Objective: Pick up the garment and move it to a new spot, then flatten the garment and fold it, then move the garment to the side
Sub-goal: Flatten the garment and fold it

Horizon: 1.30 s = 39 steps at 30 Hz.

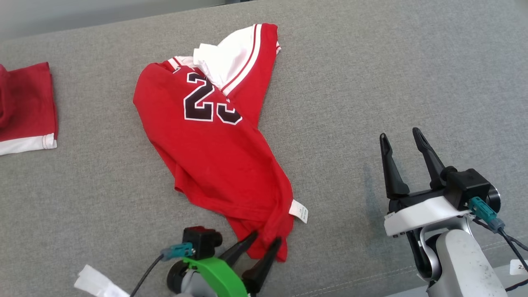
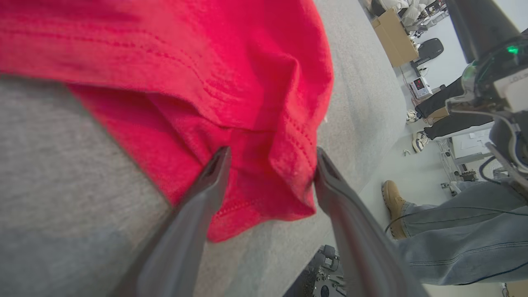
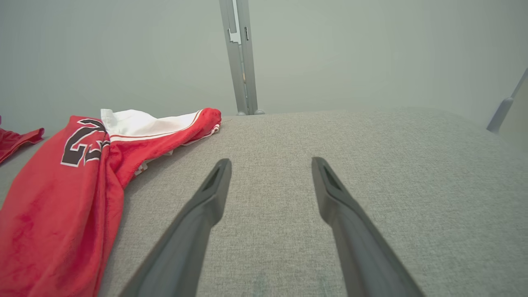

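Far left: a second red cloth (image 1: 27, 103) with a white band is seen at the edge of the grey surface (image 1: 371, 82), well apart from the task's piece.
Garment: the red jersey (image 1: 206, 148) is spread crumpled at the middle of the surface, its number 23 (image 1: 208, 103) face up and a white sleeve turned over at the far end.
Long axis: a diagonal is traced from the numbered far end, which leans to the robot's left, down to a bunched hem corner nearest the robot.
Pointing: the narrow hem end is aimed at the left gripper (image 1: 266, 237); the collar end is aimed away.
Left jaws: they are held apart, and in the left wrist view the gathered hem is seen lying between the two fingers (image 2: 206, 185), straddled but not pinched.
Care label: a white tag (image 1: 299, 211) is seen at the hem, just beside those fingers on their right.
Right gripper (image 1: 400, 134): it is spread wide over bare surface, well apart from the jersey, which lies to its left.
Nearer arm: the left; closing on the hem is judged to be what the pick-up calls for.
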Available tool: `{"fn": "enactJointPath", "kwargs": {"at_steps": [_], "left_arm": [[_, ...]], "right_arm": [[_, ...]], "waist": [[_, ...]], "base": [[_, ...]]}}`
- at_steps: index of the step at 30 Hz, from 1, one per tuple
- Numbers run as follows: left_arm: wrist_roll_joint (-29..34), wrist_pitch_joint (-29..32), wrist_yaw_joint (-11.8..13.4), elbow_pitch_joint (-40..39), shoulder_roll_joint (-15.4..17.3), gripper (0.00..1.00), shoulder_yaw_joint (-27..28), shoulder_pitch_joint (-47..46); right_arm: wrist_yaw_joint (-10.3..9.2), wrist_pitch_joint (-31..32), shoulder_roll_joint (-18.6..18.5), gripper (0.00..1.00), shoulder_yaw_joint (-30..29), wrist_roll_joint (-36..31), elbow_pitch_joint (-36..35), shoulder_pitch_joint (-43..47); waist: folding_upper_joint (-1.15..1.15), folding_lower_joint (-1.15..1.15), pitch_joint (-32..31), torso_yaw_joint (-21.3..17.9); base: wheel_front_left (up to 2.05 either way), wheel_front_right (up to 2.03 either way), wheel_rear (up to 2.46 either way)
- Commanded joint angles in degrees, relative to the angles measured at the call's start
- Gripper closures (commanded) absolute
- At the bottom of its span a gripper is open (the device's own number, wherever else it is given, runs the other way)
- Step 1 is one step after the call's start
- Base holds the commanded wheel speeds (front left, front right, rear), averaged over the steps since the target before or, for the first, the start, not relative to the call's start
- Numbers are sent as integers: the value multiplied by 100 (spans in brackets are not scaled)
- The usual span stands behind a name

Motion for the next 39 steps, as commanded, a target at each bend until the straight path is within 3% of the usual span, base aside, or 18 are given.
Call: {"fn": "enactJointPath", "kwargs": {"at_steps": [1,4,10,15,19,28,29,30,35,39], "left_arm": [[12,53,157,-42,245,0,18,162],[63,-57,597,-646,598,0,198,369],[-64,-508,1436,-1685,1112,0,1067,504],[-114,86,1910,-1550,1310,0,1165,96],[-205,435,1959,-1251,1255,0,1107,-120],[-624,899,1530,-609,821,0,1040,-406],[-564,907,1513,-510,806,66,1002,-447],[-488,887,1495,-413,807,100,963,-491],[-169,762,1395,-227,1062,100,859,-626],[-91,690,1435,-557,1502,100,986,-528]], "right_arm": [[1,-18,-19,0,-25,-5,-29,75],[1,-18,-17,0,-43,7,-57,80],[1,-18,-16,0,-85,20,-89,92],[1,-18,-18,0,29,38,-81,-52],[1,-18,-20,0,114,114,-91,-117],[1,-18,-17,0,72,248,-68,-72],[1,-18,-17,0,81,250,-69,-72],[1,-18,-17,0,86,254,-65,-79],[1,-18,-17,0,41,284,-85,-100],[1,-18,-17,0,-42,239,-100,-26]], "waist": [[0,0,-4,-14],[0,0,10,-25],[0,0,41,15],[0,0,61,-5],[0,0,85,-109],[0,0,203,-394],[0,0,212,-416],[0,0,219,-438],[0,0,226,-469],[0,0,203,-399]], "base": [[0,0,0],[0,0,0],[0,0,0],[0,0,0],[0,0,0],[0,0,0],[0,0,0],[0,0,0],[0,0,0],[0,0,0]]}}
